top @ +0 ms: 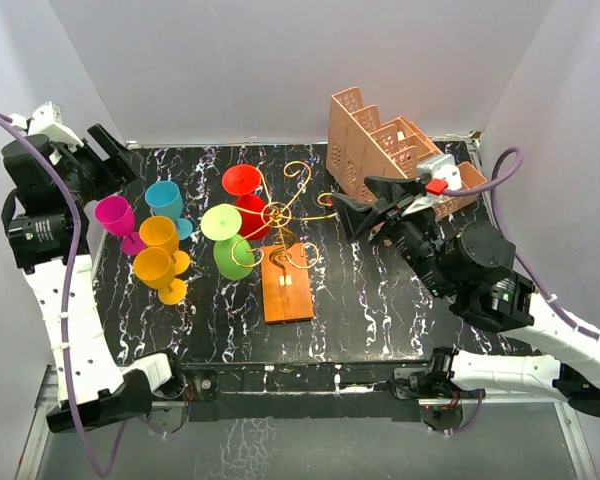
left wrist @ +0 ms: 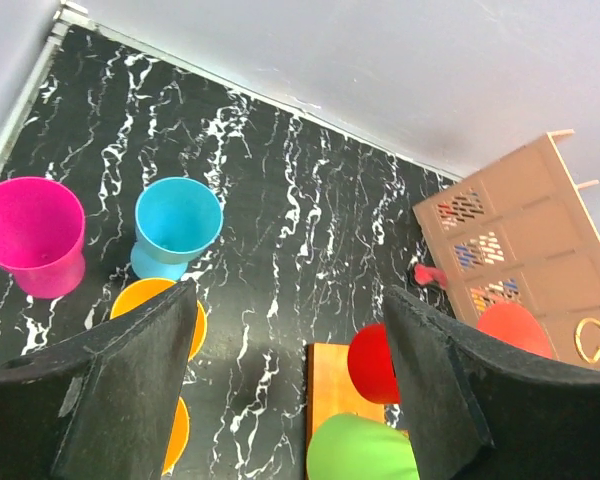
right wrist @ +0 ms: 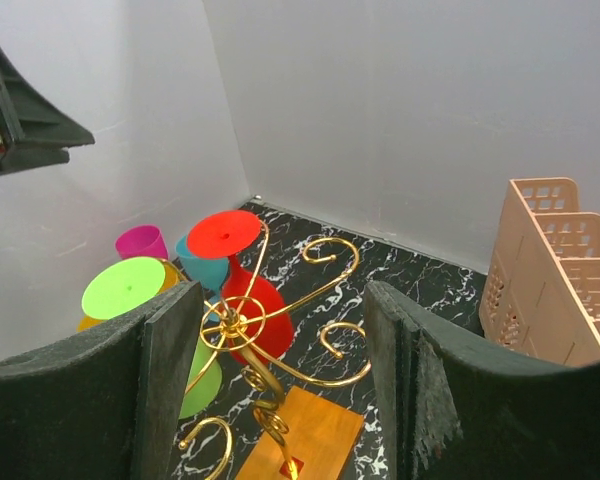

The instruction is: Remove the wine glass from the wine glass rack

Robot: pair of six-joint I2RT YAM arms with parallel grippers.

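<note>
The right claw is spread wide with nothing between its fingers, held above the tabletop just to the right of the wine glass rack, pointed at it and clear of the wire. In the right wrist view the gold hub and scroll arms sit framed between the two pads. The rack carries two glasses, hung foot up and bowl down on the scrolls of its left side. The red wine glass is toward the back and the green wine glass toward the front, with their bowls close together; whether they touch I cannot tell. The rack's orange base lies flat on the tabletop, reaching toward the near edge. Behind the right claw, in the back right corner, stands a salmon crate with stepped compartments open upward, and their contents cannot be made out. The left claw is likewise wide open and holds nothing, raised at the back left corner, well apart from the rack. Between it and the rack four glasses stand upright on the tabletop: a magenta glass, a cyan glass, an orange glass and a second orange glass, clustered near one another just left of the hanging green bowl
</note>
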